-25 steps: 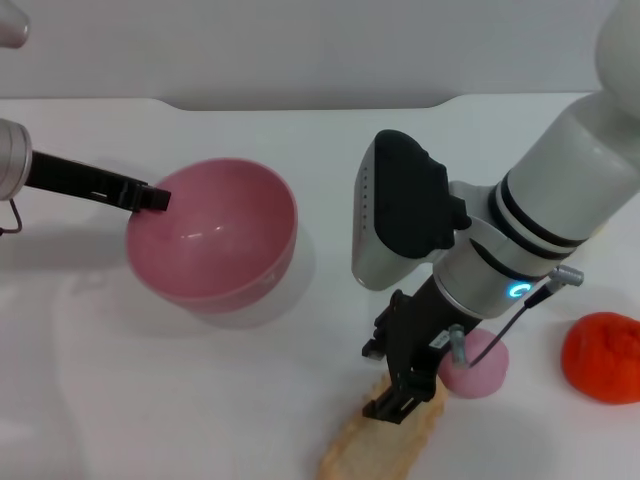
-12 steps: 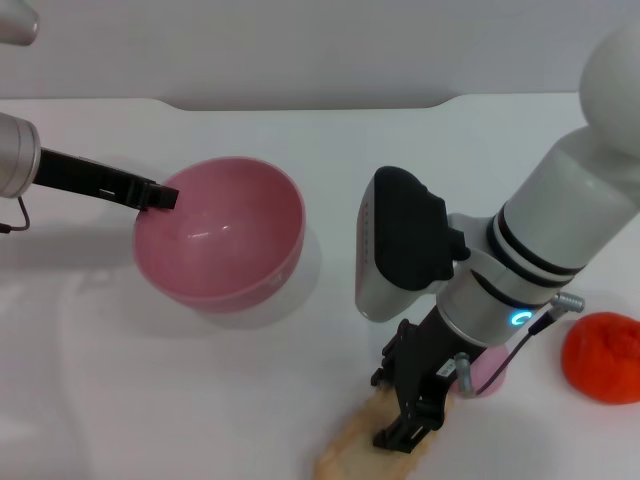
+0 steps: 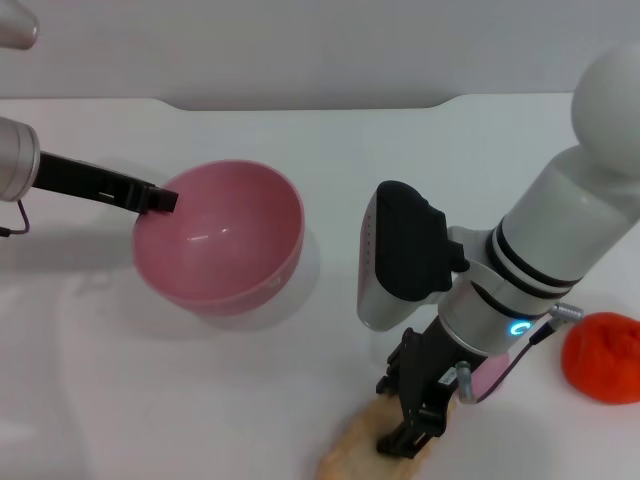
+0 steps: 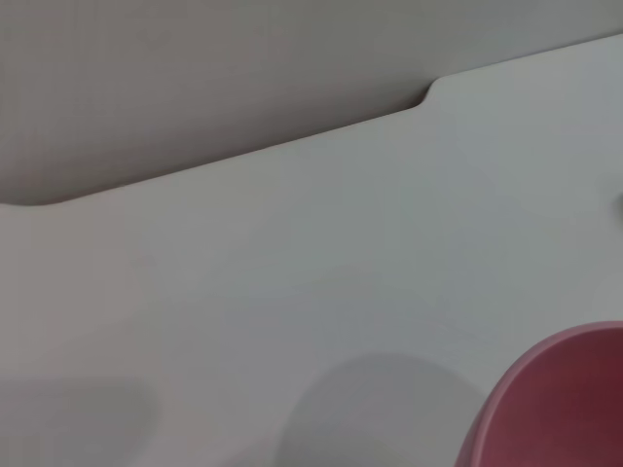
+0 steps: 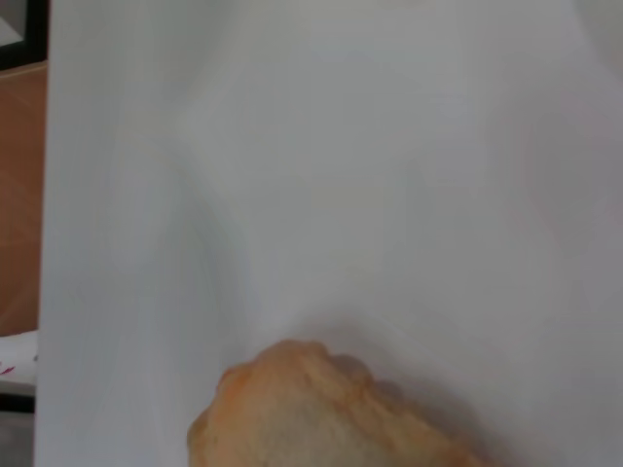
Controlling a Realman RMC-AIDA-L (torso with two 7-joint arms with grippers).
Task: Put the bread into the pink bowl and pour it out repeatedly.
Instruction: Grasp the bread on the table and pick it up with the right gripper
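- One pink bowl (image 3: 220, 240), one bread (image 3: 360, 452), one pinkish ball (image 3: 490, 375), one orange object (image 3: 602, 357) on the white counter (image 3: 300, 130).
- Left claw (image 3: 160, 199) is clamped on the bowl's left rim.
- Right claw (image 3: 412, 435) is down over the bread, right of the bowl at the counter's near edge; fingers apparently straddle it, closure cannot be determined.
- Bare counter lies between bowl and bread.

bread (image 3: 355, 452): near end cut off by head view's bottom edge, far end hidden under right gripper (image 3: 410, 436) | pink ball (image 3: 487, 378): mostly behind right arm | pink bowl (image 4: 560, 404): just a corner in left wrist view
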